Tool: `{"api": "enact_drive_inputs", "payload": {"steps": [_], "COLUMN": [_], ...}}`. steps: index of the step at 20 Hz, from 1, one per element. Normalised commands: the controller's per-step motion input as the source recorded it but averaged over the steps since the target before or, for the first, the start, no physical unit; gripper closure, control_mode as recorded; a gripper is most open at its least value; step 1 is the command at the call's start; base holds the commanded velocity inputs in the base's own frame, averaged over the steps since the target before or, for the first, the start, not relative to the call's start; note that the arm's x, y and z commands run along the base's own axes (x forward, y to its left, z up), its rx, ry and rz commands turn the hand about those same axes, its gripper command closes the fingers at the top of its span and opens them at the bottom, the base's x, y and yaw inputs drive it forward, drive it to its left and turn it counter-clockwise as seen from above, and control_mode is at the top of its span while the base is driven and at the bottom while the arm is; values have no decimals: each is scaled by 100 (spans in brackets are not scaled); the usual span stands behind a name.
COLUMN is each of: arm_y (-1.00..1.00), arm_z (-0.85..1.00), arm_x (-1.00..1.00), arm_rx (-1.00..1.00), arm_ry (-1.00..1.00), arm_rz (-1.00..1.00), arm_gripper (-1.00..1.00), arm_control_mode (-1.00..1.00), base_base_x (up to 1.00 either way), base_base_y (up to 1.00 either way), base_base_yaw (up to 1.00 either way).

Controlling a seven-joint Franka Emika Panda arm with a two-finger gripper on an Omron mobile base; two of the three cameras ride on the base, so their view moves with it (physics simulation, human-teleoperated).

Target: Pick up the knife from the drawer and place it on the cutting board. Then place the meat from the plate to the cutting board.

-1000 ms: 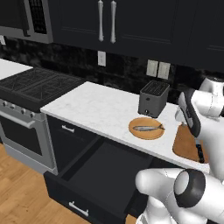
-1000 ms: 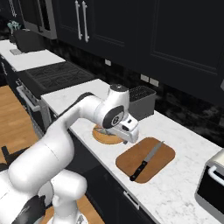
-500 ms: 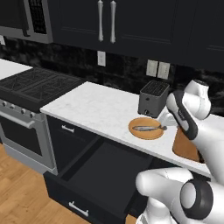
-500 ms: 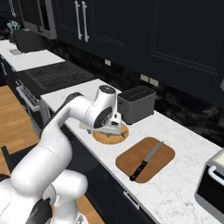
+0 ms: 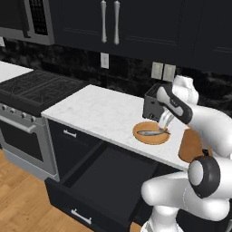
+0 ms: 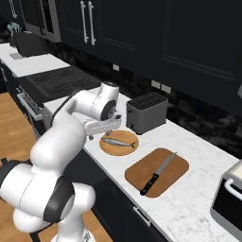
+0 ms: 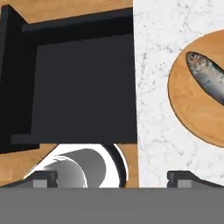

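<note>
Knife [image 6: 158, 173]: lying flat on the cutting board [image 6: 176, 176], long axis diagonal, dark handle toward the bench's front edge, blade pointing toward the back wall.
Meat [image 6: 117, 142]: a silvery fish, lying lengthwise across the plate [image 6: 106, 146], just beside the board.
Bench [image 5: 97, 111]: white marble, dark cabinets.
Drawer [image 5: 108, 176]: standing open below the plate.
Claw [image 7: 112, 178]: hovering wide open beside the plate, gripping nothing.

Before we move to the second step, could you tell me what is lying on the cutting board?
The knife lies alone on the cutting board. In the left base view the arm covers most of the board.
</note>
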Motion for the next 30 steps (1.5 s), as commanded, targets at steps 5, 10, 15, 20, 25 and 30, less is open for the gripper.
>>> {"api": "enact_drive_inputs", "payload": {"steps": [5,10,15,20,25,30], "arm_y": [25,-6,-6,0,0,0], "arm_z": [0,-7,-25,-34,-29,-21], "arm_x": [42,3,25,20,30,34], "arm_rx": [-31,-5,0,0,0,0], "arm_ry": [-13,0,0,0,0,0], "arm_rz": [33,5,9,12,7,1], "arm_gripper": [-100,-100,-100,-100,-100,-100], "arm_control_mode": [-100,-100,-100,-100,-100,-100], "base_base_x": [0,0,0,0,0,0], "base_base_y": [0,0,0,0,0,0], "base_base_yaw": [0,0,0,0,0,0]}}
